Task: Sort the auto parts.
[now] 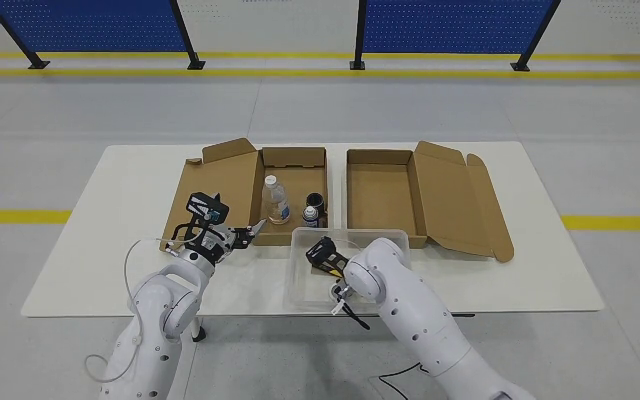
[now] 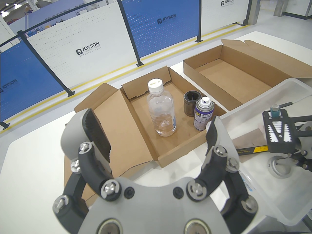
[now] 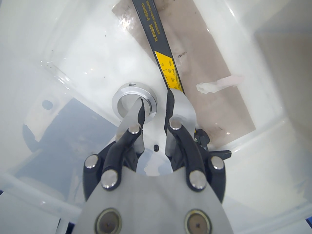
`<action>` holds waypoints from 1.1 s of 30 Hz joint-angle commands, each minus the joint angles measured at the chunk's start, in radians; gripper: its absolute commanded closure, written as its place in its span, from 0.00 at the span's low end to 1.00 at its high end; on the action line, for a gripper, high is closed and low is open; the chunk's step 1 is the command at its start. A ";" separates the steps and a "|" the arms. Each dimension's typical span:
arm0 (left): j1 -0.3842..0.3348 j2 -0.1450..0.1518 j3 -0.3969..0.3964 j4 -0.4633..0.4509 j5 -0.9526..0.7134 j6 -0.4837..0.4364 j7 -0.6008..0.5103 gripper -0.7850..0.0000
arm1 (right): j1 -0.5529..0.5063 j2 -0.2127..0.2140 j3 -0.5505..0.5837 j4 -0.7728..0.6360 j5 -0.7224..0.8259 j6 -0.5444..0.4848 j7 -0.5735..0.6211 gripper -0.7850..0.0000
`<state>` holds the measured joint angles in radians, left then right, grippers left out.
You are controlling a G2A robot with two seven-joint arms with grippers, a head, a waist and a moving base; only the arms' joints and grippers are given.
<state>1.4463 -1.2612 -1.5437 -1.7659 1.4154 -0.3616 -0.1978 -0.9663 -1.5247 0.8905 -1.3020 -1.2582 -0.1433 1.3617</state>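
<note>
The metal ring (image 3: 131,85) lies flat on the floor of the clear bin (image 1: 297,272), low in the middle of the top view. The right gripper (image 3: 156,99) is down inside the bin. Its fingers are a little apart. One tip is in the ring's hole, the other is just outside, and the ring's wall is between them. A black and yellow ruler (image 3: 156,25) lies just beside the ring.

Above the bin, an open brown box (image 1: 295,155) holds a bottle (image 1: 277,200), a spray can (image 1: 311,214) and a black tube (image 1: 316,200), all standing up. Another open box (image 1: 380,195) sits to its right. The left gripper (image 1: 245,235) hangs wide open over the white table (image 1: 100,250), left of the bin, holding nothing.
</note>
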 commanded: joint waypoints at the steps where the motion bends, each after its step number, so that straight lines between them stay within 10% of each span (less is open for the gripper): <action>1: 0.000 0.000 0.000 0.000 0.000 0.000 0.000 0.00 | 0.003 -0.001 -0.003 0.005 0.002 0.000 0.001 0.73; 33: 0.000 0.000 0.000 0.000 0.000 0.000 0.000 0.00 | 0.027 0.003 -0.009 -0.006 0.016 0.010 -0.015 1.00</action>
<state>1.4463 -1.2612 -1.5437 -1.7659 1.4154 -0.3616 -0.1978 -0.9375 -1.5235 0.8781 -1.2968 -1.2406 -0.1352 1.3452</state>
